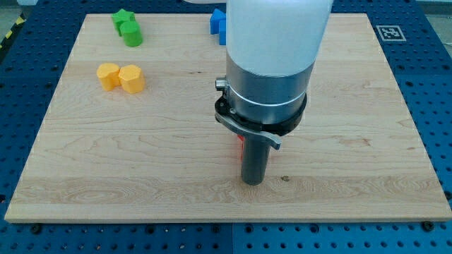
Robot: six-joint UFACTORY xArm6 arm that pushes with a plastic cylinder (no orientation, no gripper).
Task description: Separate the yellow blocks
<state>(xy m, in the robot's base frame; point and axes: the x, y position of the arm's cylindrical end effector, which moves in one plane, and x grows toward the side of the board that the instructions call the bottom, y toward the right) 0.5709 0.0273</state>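
Note:
Two yellow blocks sit touching side by side at the view's upper left: a yellow heart-like block (108, 75) on the left and a yellow hexagon block (132, 78) on the right. My tip (253, 181) is at the lower middle of the board, far to the right and below the yellow pair. A red block (241, 146) peeks out just left of the rod, mostly hidden behind it.
Two green blocks (127, 27) sit together at the view's top left. A blue block (217, 24) sits at the top middle, partly hidden by the arm. The wooden board (367, 141) lies on a blue perforated table.

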